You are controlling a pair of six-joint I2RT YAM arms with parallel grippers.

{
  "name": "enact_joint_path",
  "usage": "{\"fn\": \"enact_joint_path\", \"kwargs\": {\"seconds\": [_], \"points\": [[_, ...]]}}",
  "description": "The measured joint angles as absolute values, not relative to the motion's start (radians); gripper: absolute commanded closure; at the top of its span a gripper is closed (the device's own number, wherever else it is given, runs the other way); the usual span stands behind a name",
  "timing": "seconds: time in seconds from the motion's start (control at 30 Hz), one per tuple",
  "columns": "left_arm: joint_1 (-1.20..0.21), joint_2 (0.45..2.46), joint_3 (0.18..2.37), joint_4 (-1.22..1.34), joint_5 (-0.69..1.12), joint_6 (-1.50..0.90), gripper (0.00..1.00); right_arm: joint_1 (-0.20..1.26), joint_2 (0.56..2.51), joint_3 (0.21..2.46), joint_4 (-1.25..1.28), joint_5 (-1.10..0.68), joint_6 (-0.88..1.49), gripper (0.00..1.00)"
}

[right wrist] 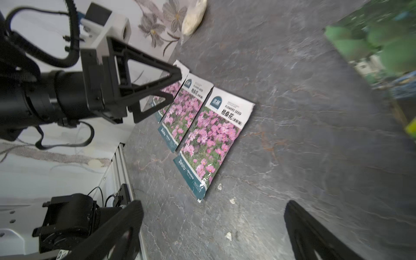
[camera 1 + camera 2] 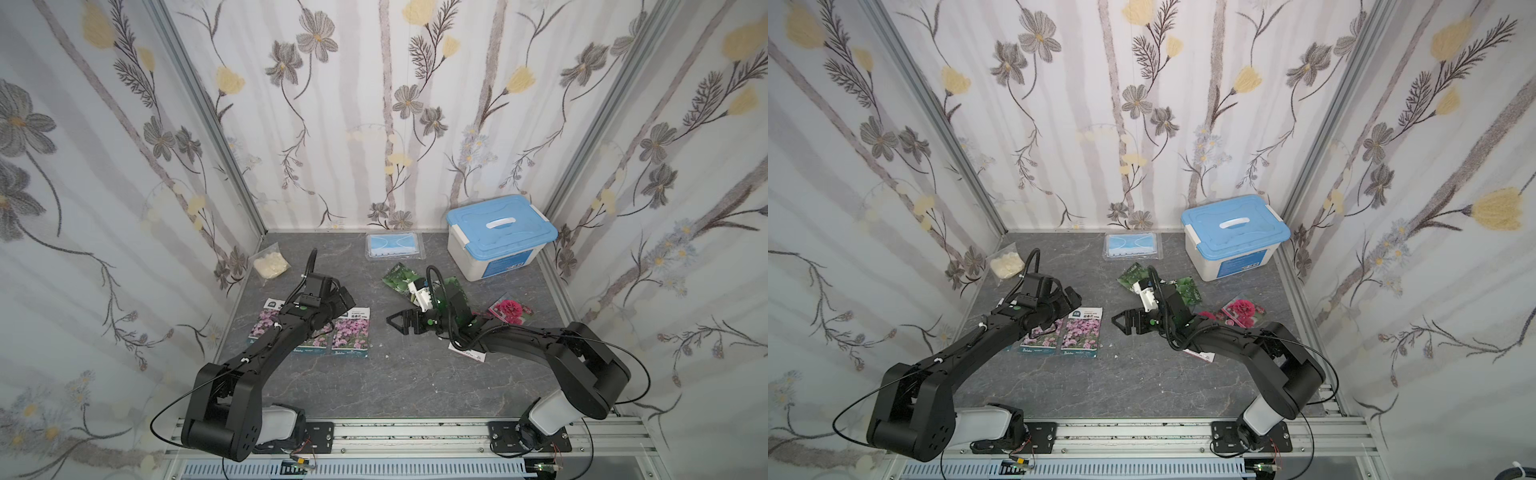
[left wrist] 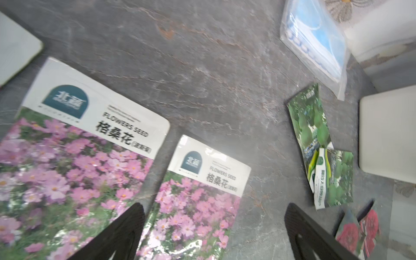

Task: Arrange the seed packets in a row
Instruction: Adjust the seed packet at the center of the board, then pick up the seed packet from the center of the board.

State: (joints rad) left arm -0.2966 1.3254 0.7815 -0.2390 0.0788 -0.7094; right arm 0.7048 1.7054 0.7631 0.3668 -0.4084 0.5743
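My left claw (image 2: 344, 297) is spread wide and empty. It hangs over the top ends of three flat, glossy purple-pink flower packets (image 1: 213, 135). They lie side by side beneath it on the grey marbled bench (image 2: 374, 382), their edges nearly touching. My right claw (image 2: 397, 323) is just as spread, with nothing in it. It points at that row over bare bench, near the closest packet. Behind this claw, by its wrist, two glossy green gourd packets (image 3: 311, 126) lie skewed, one overlapping the other. Further right of it is a glossy red-bloom packet (image 2: 510, 309). A white-backed packet (image 2: 467, 354) peeks out beneath my right forearm; I cannot tell whether the arm touches it.

The green and red ones are not yet in line. I judge these risks:
- The packets hug the bench, so my tips may skid and shove one instead of pinching it.
- The overlapped greens may come up together, or one may drag the other.
- A swing of my right forearm could sweep the white-backed packet away.
- My left claw, if lowered carelessly, could knock the laid row crooked.
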Motion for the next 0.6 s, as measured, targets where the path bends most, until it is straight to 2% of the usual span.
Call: {"fn": "enact_joint_path", "kwargs": {"seconds": [0.2,0.43,0.6], "points": [[-0.407,1.422,0.846,-0.186,0.108,-0.708,0.0,0.585,1.596,0.716,0.282,-0.336,0.56,0.01],[-0.517,1.688,1.001,-0.074,0.178,-0.707,0.0,0.493,1.542,0.646,0.242,-0.286,0.576,0.01],[-0.549,1.842,1.093,-0.004,0.233,-0.708,0.05,0.469,1.554,0.64,0.249,-0.282,0.591,0.01]]}}
